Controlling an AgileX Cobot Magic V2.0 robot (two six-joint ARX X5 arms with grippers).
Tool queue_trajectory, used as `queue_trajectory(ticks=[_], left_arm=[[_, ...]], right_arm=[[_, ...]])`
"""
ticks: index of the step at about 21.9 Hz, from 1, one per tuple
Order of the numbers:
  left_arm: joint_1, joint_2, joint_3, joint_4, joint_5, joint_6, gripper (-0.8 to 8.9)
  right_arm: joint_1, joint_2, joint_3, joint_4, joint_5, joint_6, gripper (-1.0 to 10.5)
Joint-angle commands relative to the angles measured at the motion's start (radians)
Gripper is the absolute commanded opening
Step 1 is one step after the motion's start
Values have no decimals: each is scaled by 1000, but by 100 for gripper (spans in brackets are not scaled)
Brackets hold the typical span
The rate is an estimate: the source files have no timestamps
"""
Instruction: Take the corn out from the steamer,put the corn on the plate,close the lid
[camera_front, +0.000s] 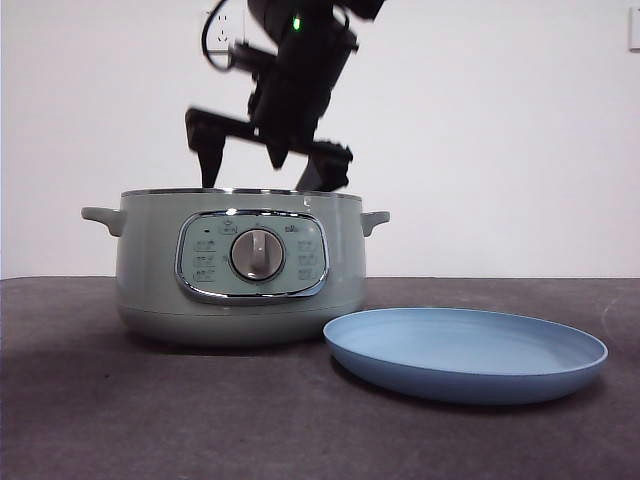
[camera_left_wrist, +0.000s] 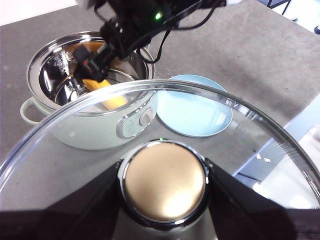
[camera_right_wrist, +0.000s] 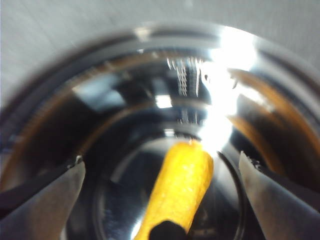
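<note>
The steamer (camera_front: 240, 268) stands uncovered on the dark desk (camera_front: 120, 420), left of centre, its control panel and silver dial (camera_front: 257, 254) facing the front camera. Just to its right, rims almost touching, lies the light-blue plate (camera_front: 466, 352), bare. The right pincer (camera_front: 270, 160) hangs over the open pot, its two black jaws spread wide apart with their tips at about the level of the chrome rim. In the right wrist view the corn (camera_right_wrist: 181, 187) lies inside the shiny inner bowl, between the parted jaws and touched by neither. The left wrist view shows the same yellow cob in the pot beneath the other arm. The left pincer (camera_left_wrist: 164, 182) is clamped on the round knob (camera_left_wrist: 165, 181) of the glass lid (camera_left_wrist: 240, 107), holding it in the air, well apart from the steamer, with pot and plate visible beyond and through the glass dome.
</note>
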Motion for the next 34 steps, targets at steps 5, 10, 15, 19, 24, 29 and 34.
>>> queue_trajectory(ticks=[5, 10, 15, 19, 24, 29, 34], left_arm=[[-3, -10, 9, 41, 6, 8, -8], [-3, -10, 9, 39, 6, 8, -8], [-3, -10, 9, 34, 6, 10, -8], [-3, -10, 9, 27, 5, 11, -8], [-3, -10, 9, 27, 2, 11, -8], [-3, -10, 9, 38, -3, 11, -8], [-3, -10, 9, 51, -2, 12, -8]], right_arm=[[3, 69, 4, 9, 5, -5, 594], [8, 100, 4, 8, 6, -5, 593], [9, 115, 4, -28, 5, -2, 478], [14, 155, 4, -51, 31, -1, 352], [18, 155, 4, -23, 29, -6, -16], [18, 0, 5, -18, 31, -89, -16], [13, -283, 5, -180, 29, -138, -16]])
